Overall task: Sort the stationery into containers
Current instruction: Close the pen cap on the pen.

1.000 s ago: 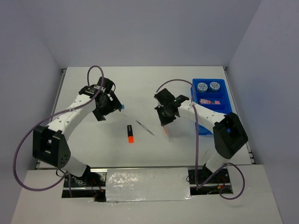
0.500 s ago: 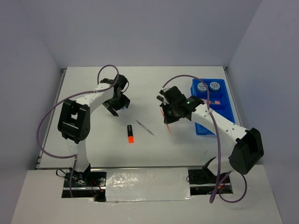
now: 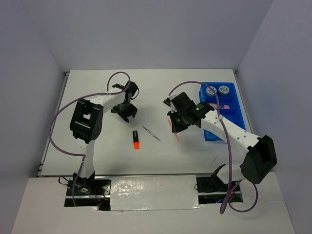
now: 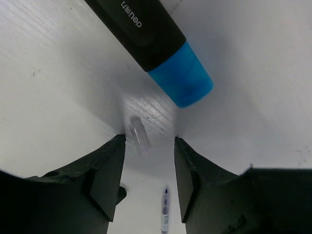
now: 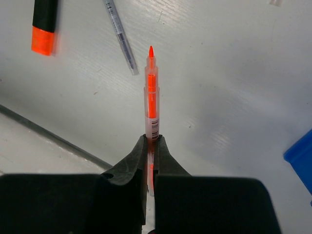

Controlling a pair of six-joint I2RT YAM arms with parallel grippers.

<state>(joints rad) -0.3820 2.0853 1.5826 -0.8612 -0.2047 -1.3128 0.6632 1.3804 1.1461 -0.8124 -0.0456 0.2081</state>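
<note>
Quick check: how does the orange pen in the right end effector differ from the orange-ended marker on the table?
The orange pen is thin and clear-bodied; the orange-ended marker is stubby and black. The pen is clamped in the right end effector; the marker lies free on the table. Both show orange and are outside the blue tray.
</note>
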